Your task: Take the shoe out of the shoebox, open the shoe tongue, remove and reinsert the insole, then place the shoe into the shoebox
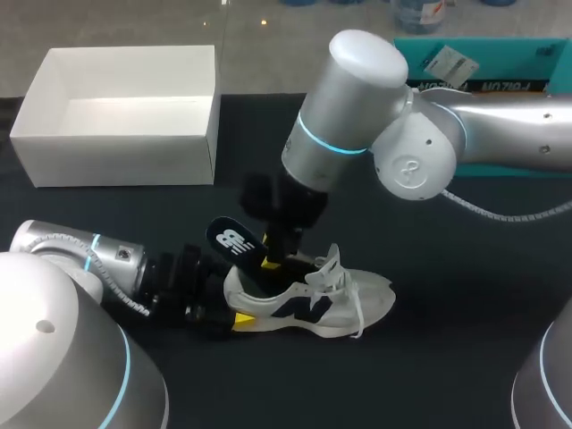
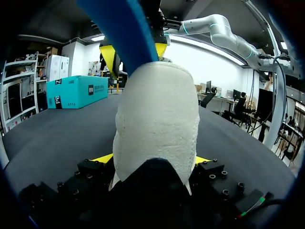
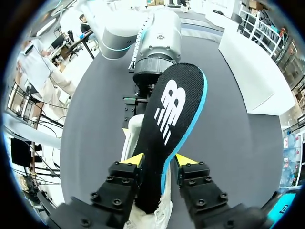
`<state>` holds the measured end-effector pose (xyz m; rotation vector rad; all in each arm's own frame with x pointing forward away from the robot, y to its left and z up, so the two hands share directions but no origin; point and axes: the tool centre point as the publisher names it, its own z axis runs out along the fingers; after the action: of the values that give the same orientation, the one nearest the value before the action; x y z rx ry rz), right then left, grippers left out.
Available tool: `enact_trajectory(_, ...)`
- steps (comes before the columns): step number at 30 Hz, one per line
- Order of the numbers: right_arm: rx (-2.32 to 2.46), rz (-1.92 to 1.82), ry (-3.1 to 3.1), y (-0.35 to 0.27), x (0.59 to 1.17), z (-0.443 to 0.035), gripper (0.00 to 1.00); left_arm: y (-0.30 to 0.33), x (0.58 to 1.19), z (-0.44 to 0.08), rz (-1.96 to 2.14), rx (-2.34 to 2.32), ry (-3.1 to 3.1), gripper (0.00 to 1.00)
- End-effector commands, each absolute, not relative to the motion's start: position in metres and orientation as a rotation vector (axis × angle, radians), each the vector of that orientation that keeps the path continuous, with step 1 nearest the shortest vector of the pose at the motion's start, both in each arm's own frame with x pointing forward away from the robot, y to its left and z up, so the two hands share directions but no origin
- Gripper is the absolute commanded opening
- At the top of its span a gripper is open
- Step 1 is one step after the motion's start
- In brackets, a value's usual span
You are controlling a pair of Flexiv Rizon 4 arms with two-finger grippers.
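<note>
The left arm (image 1: 98, 255) comes in low from the near left and lies almost level, its wrist pointing toward the middle. The left jaws are closed on the heel of the shoe (image 1: 357, 299), with a yellow fingertip (image 2: 104, 158) on each side. The right arm (image 1: 500, 134) reaches in from the right, bends at the elbow and turns its wrist steeply downward. The right jaws pinch the insole (image 3: 167, 109) from both sides, over the shoe's opening.
</note>
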<state>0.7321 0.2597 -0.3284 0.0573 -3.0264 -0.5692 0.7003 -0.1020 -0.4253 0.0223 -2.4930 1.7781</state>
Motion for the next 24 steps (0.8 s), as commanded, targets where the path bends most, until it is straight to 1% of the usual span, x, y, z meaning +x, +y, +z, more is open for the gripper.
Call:
enact_trajectory(1,0.055,-0.602,-3.017,0.256,0.73,-0.334,0.31,-0.103,0.701,-0.427,1.776,0.022,-2.494,0.0)
enact_trajectory(2,0.054,-0.602,-3.016,0.255,0.73,-0.334,0.28,-0.103,0.701,-0.427,1.776,0.022,-2.494,0.0)
enact_trajectory(4,0.048,-0.602,-3.013,0.255,0.73,-0.335,0.06,-0.103,0.701,-0.427,1.776,0.022,-2.494,0.0)
enact_trajectory(5,0.046,-0.602,-3.013,0.255,0.73,-0.335,0.0,-0.103,0.701,-0.427,1.776,0.022,-2.494,0.0)
enact_trajectory(9,0.047,-0.644,-3.011,0.254,0.732,-0.335,0.0,-0.103,0.701,-0.427,1.776,0.022,-2.494,0.0)
enact_trajectory(13,0.066,-0.76,-3.0,0.25,0.738,-0.324,0.0,-0.103,0.701,-0.427,1.776,0.022,-2.494,0.0)
enact_trajectory(19,0.123,-0.864,-3.017,0.253,0.754,-0.292,0.0,-0.103,0.701,-0.427,1.776,0.022,-2.494,0.0)
enact_trajectory(24,0.167,-1.035,-3.015,0.251,0.77,-0.26,0.0,-0.103,0.701,-0.427,1.776,0.022,-2.494,0.0)
